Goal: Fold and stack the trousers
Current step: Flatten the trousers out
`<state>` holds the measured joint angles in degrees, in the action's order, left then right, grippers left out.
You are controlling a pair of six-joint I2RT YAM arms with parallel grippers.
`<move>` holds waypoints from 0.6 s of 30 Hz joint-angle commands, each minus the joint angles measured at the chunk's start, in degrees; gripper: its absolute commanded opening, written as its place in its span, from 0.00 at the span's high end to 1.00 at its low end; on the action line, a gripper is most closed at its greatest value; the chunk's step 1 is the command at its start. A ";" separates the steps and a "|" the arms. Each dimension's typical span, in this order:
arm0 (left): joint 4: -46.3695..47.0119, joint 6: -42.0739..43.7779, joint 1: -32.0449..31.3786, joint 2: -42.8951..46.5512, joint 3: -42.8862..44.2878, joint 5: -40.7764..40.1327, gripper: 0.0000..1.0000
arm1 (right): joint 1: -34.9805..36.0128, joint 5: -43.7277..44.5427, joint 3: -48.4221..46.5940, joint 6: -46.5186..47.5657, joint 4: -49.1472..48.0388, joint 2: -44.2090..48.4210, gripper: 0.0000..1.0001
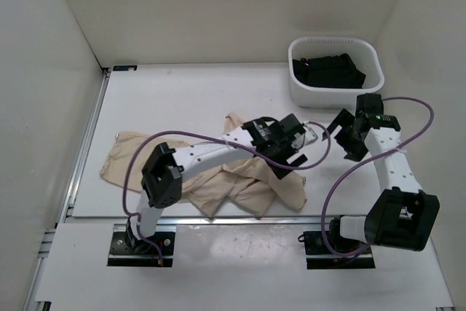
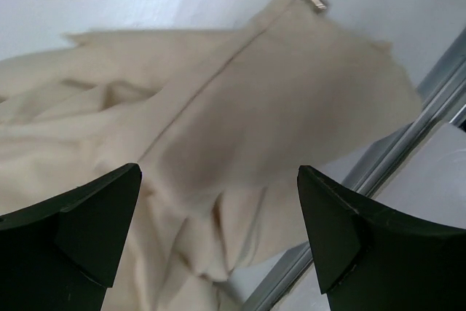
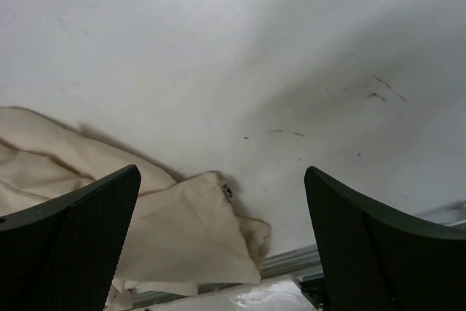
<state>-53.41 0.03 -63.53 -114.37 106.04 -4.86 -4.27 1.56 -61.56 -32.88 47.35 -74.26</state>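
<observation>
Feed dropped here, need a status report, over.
Left gripper open above trousers, right gripper open beside them. Trousers crumpled, unfolded, at near table edge. Nothing blocking; black garments in bin.

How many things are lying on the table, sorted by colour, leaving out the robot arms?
Beige: 1, the trousers, crumpled
White: 1, the bin
Black: 1, the pile of garments inside the bin; separate pieces cannot be told apart
Total: 3

Beige trousers (image 1: 247, 183), white table (image 1: 182, 100), white bin (image 1: 328, 97), black garments (image 1: 328, 71)
</observation>
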 commanded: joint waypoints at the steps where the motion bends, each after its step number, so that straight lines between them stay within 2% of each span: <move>1: 1.81 -0.03 -3.61 -4.10 2.95 4.94 0.00 | -3.10 1.95 2.32 -1.04 0.98 2.71 0.02; 6: 2.52 -0.03 -5.38 -7.10 -0.65 4.95 0.01 | -9.42 1.26 4.16 2.38 3.01 6.05 0.01; 8: 2.52 -0.03 -5.99 -7.10 -2.84 4.95 0.08 | -11.10 -0.15 4.86 2.99 3.01 6.85 0.01; 10: 2.52 -0.03 -5.99 -7.10 -3.38 4.95 0.20 | -12.16 -1.11 5.39 3.52 3.01 7.55 0.01; 11: 2.52 -0.03 -5.99 -7.10 -3.90 4.95 0.33 | -12.16 -1.65 5.40 3.53 3.01 7.55 0.01; 13: 2.52 -0.03 -5.99 -7.71 -4.43 4.95 0.50 | -12.16 -2.26 6.01 3.53 2.31 7.55 0.01; 14: 2.52 -0.03 -5.99 -7.71 -4.44 3.73 0.81 | -12.16 -2.27 6.54 3.53 2.31 7.55 0.01; 15: 2.52 -0.03 -5.99 -7.71 -4.44 2.50 0.86 | -12.16 -3.75 7.06 2.92 1.61 7.55 0.01; 18: 2.52 -0.03 -5.99 -6.76 -0.85 -3.82 0.86 | -12.16 -4.29 7.07 2.91 1.60 7.55 0.01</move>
<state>-51.92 0.03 -69.60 -124.11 102.19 -3.03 -16.38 -0.75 -54.48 -30.65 49.60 -67.18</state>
